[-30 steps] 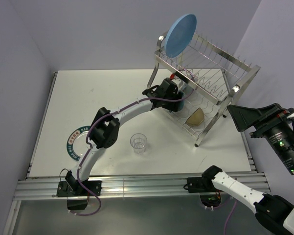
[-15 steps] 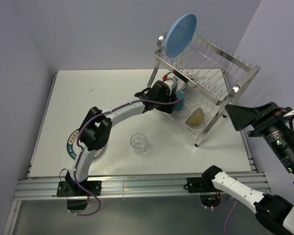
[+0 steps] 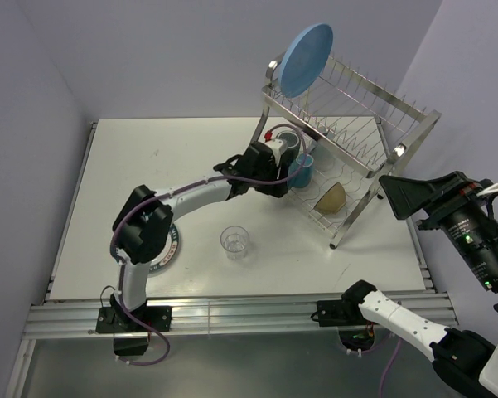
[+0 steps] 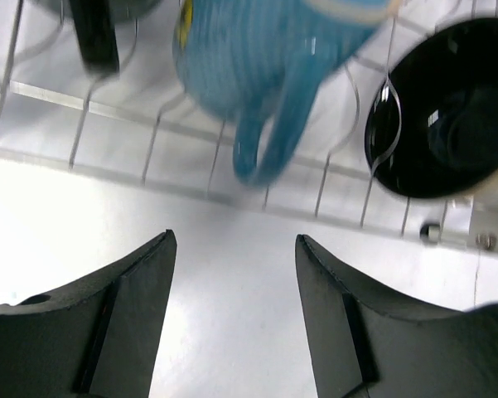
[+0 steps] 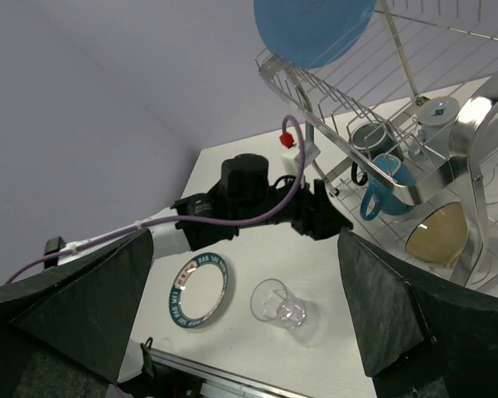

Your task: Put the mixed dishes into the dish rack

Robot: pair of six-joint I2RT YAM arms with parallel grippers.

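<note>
Rack (image 5: 472, 124) of silver wire at the worktop's far right corner: round light-blue plate (image 3: 307, 60) upright on top, light-blue cup (image 4: 249, 75) and tan bowl (image 4: 447, 108) on the lower tier. My left gripper (image 4: 236, 240) gapes empty just before the cup; my right gripper (image 5: 244, 282) is spread wide, empty. Clear glass (image 3: 234, 242) stands near the front edge.

blue cup (image 4: 249, 58) blurred, plate (image 3: 172, 247) partly hidden

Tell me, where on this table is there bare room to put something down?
The far left of the table, behind the left arm, is bare, and so is the near strip between the clear glass and the leg of the dish rack. Crowded: the rack's lower tier, holding the light-blue cup and a bowl.
</note>
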